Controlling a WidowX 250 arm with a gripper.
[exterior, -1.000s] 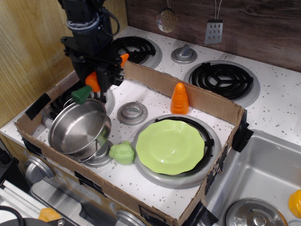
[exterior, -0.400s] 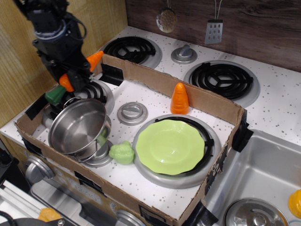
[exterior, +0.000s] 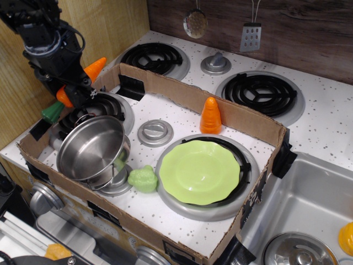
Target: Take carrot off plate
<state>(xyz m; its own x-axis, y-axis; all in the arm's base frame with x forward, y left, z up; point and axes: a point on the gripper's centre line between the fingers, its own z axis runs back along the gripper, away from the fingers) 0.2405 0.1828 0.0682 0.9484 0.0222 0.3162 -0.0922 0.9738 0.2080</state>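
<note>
Observation.image: tool (exterior: pixel 71 88) clamps carrot (exterior: pixel 83 77) at frame upper left, long axis diagonal, green cap lower-left, orange tip upper-right, well apart from empty plate (exterior: pixel 199 171) at lower centre.

Toy kitchen: stovetop burners (exterior: pixel 259 94), sink (exterior: pixel 300 221).

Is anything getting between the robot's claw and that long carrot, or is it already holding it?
Nothing stands between them: the end effector is already clamped on the carrot, holding it above the far left corner of the cardboard box, well clear of the empty plate.
</note>
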